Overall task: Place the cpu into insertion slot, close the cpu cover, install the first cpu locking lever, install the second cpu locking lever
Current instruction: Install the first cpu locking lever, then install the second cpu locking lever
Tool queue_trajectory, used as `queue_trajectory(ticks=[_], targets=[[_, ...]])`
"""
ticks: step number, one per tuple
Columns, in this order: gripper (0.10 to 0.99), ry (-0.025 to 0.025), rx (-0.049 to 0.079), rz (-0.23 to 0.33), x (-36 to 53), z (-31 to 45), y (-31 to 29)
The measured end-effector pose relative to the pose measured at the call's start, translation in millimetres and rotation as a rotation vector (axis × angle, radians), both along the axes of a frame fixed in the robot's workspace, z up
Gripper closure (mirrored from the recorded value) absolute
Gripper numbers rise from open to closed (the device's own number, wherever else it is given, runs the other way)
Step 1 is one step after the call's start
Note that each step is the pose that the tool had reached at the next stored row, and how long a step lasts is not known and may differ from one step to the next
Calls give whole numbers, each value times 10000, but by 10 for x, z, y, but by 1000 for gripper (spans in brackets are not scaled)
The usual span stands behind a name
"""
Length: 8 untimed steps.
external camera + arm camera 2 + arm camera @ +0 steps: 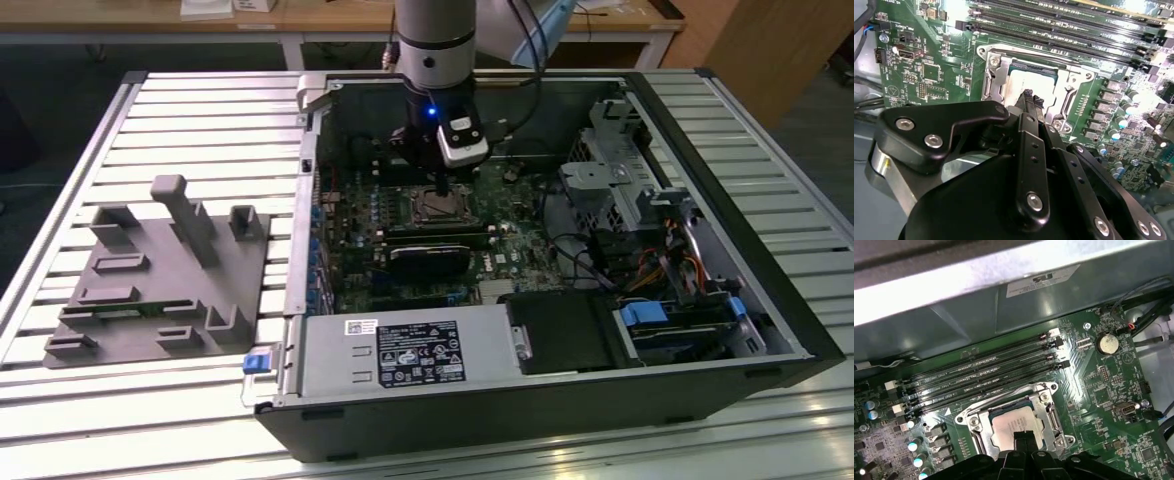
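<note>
A: Second wrist view: are the black gripper (1030, 98) tips together?
B: Yes, pressed together, holding nothing, just above the dull silvery-tan square cpu (1013, 423).
A: And the cpu?
B: Already seated in the silvery-rimmed insertion slot (1051, 412), thin metal cpu cover (995, 77) around it. Judgement: lift straight up, gently, off the chip's face.

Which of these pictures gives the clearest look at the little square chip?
The first wrist view: the chip lies flat in its metal-rimmed socket, its pale face mostly open to the camera. In the second wrist view the gripper covers part of it. In the exterior view the socket is just a small dark square below the arm.
</note>
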<state>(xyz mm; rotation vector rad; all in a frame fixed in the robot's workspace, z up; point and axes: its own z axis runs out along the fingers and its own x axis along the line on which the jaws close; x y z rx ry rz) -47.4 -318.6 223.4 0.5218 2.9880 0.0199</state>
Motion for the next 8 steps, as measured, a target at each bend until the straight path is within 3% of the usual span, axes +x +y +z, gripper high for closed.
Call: queue_trajectory(ticks=[8], targets=[[980, -1, 2, -3, 0, -1, 0]])
